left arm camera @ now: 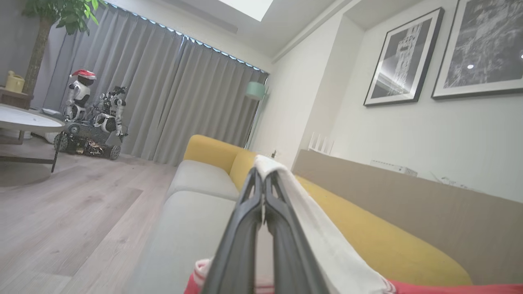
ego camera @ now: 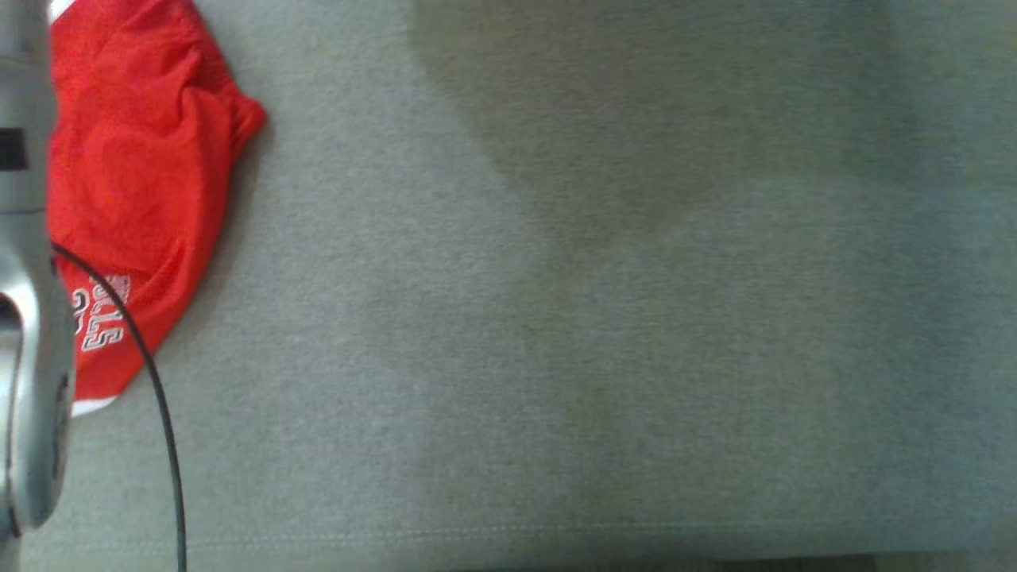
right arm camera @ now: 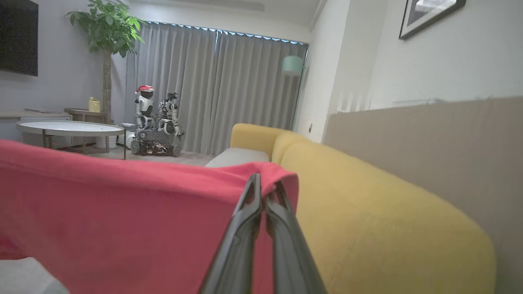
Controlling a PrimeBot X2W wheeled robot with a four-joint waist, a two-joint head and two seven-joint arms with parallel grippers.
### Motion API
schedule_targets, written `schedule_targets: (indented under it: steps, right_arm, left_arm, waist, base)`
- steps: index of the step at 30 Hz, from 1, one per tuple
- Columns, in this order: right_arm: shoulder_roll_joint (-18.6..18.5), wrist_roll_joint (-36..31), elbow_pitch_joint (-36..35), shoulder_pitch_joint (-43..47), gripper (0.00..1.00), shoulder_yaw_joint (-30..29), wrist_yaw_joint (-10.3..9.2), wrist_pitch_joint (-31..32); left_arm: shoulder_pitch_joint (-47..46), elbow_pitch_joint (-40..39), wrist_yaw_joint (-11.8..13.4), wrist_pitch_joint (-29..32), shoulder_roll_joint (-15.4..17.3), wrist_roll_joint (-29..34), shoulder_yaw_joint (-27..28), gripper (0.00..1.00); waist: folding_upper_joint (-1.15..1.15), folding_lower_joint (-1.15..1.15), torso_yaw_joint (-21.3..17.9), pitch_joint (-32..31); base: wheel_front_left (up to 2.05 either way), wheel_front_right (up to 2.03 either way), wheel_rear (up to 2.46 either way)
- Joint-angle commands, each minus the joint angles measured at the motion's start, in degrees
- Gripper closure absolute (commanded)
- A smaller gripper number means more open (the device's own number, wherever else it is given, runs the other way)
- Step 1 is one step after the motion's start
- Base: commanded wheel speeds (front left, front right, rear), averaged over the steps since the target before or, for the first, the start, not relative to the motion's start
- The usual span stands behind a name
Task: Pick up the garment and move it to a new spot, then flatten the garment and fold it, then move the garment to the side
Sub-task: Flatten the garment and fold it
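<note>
Grey sofa seat (ego camera: 556,318) stretches ahead, with the red jersey (ego camera: 143,175) bunched at its left end. Left gripper (left arm camera: 263,176) is pinched shut on the white hem (left arm camera: 310,220), right gripper (right arm camera: 264,190) clamped on a red edge: two held points, probably so the cloth spreads flat.

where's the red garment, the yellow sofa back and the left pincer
garment (ego camera: 143,175): head view, middle of the red cloth
sofa back (right arm camera: 367,212): right wrist view, top of the yellow cushion
left pincer (left arm camera: 264,176): left wrist view, between the shut fingertips
</note>
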Motion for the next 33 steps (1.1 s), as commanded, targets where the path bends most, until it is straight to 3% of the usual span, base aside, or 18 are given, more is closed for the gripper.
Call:
schedule_targets:
  steps: [1, 9, 15, 17, 23, 26, 33]
  right_arm:
    - [1.3, 0.9, 1.3, -0.3, 1.0, -1.1, -0.04, -2.0]
    - [3.5, 7.9, 11.6, 7.0, 1.0, -1.3, -0.04, -4.5]
    - [6.4, 9.8, 19.6, 17.5, 1.0, -0.8, -0.04, -5.8]
    - [6.5, 10.5, 22.3, 21.2, 1.0, 0.0, -0.04, -5.5]
    - [3.9, 7.3, 24.9, 27.0, 1.0, 7.4, -0.04, -4.1]
    - [2.5, 6.8, 25.3, 29.1, 1.0, 10.9, -0.04, -3.2]
    - [-1.2, 12.3, 22.7, 33.3, 1.0, 18.0, -0.04, 2.0]
  left_arm:
    - [-1.6, 0.3, -1.5, -0.9, 1.9, 0.8, 0.0, 1.0]
    - [5.7, 6.8, -5.0, -2.8, 1.5, 3.1, -4.2, 1.0]
    - [18.7, 12.1, -7.4, -3.9, 2.4, 2.5, -5.7, 1.0]
    - [25.4, 13.2, -8.7, -3.4, 2.9, 2.5, -8.7, 1.0]
    - [35.9, 11.0, -9.2, -0.8, 6.6, 2.3, -16.9, 1.0]
    - [40.2, 6.2, -9.2, 1.5, 8.8, -1.6, -20.5, 1.0]
    - [46.6, -4.1, -9.3, 6.4, 17.3, -9.1, -27.4, 1.0]
  waist:
    - [0.0, -0.02, 1.5, 1.2]
    - [0.0, -0.02, 2.6, 1.3]
    - [0.0, -0.02, 2.8, -2.0]
    - [0.0, -0.02, 3.0, -3.9]
    - [0.0, -0.02, 3.5, -8.0]
    - [0.0, -0.02, 4.0, -9.8]
    - [0.0, -0.02, 4.8, -13.4]
  base:
    - [0.0, 0.0, 0.0]
    - [0.0, 0.0, 0.0]
    - [0.0, 0.0, 0.0]
    - [0.0, 0.0, 0.0]
    - [0.0, 0.0, 0.0]
    - [0.0, 0.0, 0.0]
    - [0.0, 0.0, 0.0]
